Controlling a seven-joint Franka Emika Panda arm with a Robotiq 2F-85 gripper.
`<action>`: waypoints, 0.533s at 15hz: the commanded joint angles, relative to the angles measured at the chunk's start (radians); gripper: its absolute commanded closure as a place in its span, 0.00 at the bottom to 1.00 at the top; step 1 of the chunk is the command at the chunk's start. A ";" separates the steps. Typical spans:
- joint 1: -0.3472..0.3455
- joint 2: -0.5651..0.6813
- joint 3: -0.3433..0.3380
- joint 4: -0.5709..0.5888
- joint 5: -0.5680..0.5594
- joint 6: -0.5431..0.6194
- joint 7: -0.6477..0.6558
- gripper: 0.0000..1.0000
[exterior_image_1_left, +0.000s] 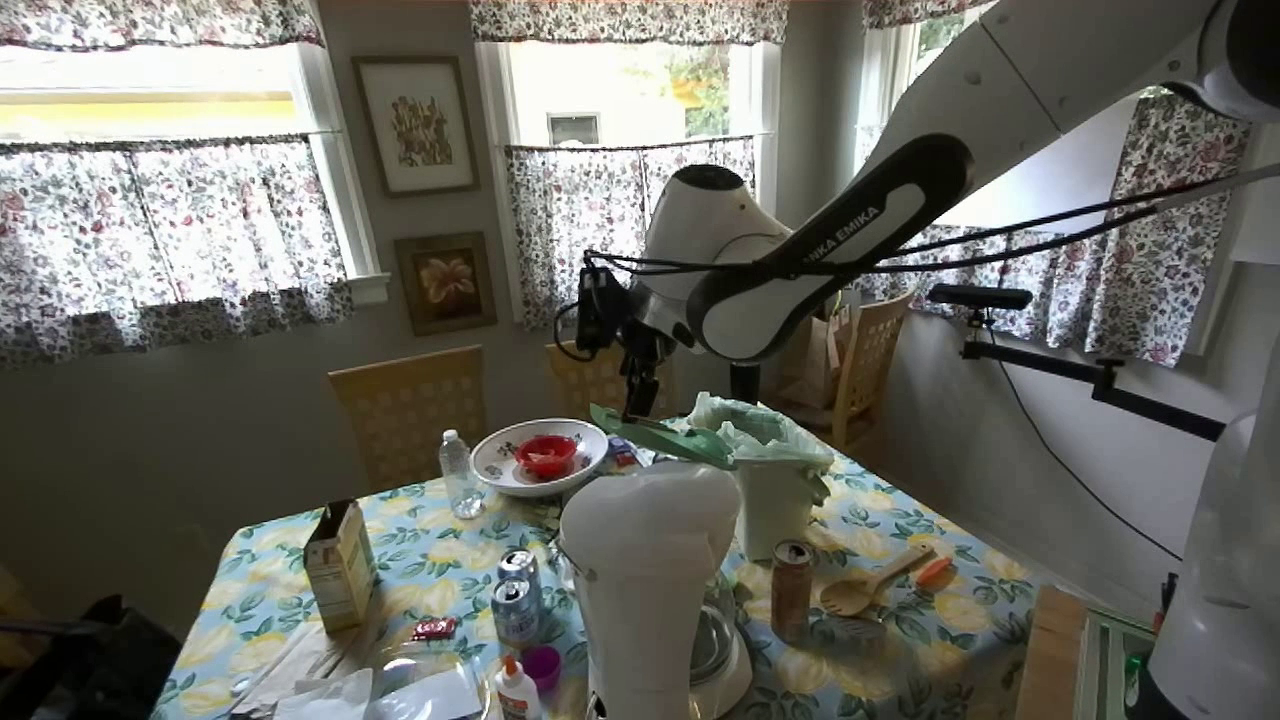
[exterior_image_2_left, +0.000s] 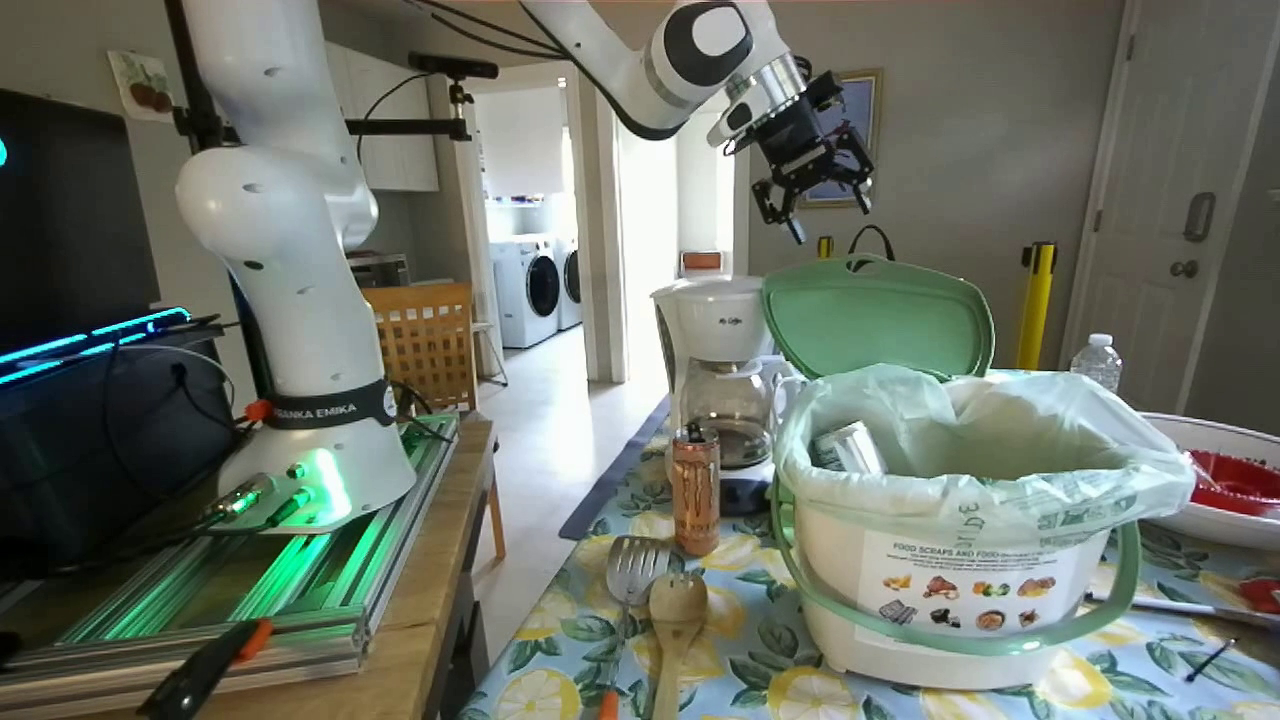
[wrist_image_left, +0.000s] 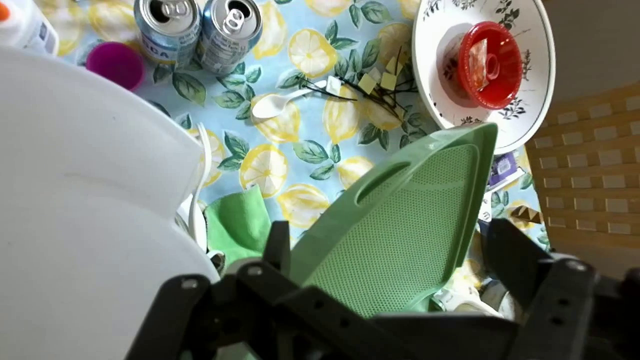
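Wrist view: holding nothing with the gripper (wrist_image_left: 392, 244) spread wide, above the green lid (wrist_image_left: 407, 215), probably tipped up to leave the bin (exterior_image_2_left: 960, 565) uncovered, lower than the gripper in an exterior view.

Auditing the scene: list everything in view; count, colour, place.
Table: 1, blue cloth, near windows
Chairs: 3+, wooden, by table
Bin: 1, pale, table
Liner: 1, green, in bin
Lid: 1, green, raised at bin
Coffee maker: 1, white, beside bin
Cans: 2, blue, table
Tall can: 1, copper, table
Cup: 1, purple, table
Glue bottle: 1, white, table
Plastic bottle: 1, clear, table
Large bowl: 1, white, table
Small bowl: 1, red, in large bowl
Box: 1, beige, table
Utensils: 3+, mixed, table
Scraps: several, mixed, table
Arm: 1, white, over table
Gripper: 1, black, open, near lid
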 joint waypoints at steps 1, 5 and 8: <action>0.002 0.006 -0.053 0.064 0.010 -0.042 -0.005 0.00; -0.062 0.033 -0.071 0.111 -0.034 -0.055 0.036 0.00; -0.033 0.046 -0.099 0.110 -0.025 -0.052 0.030 0.00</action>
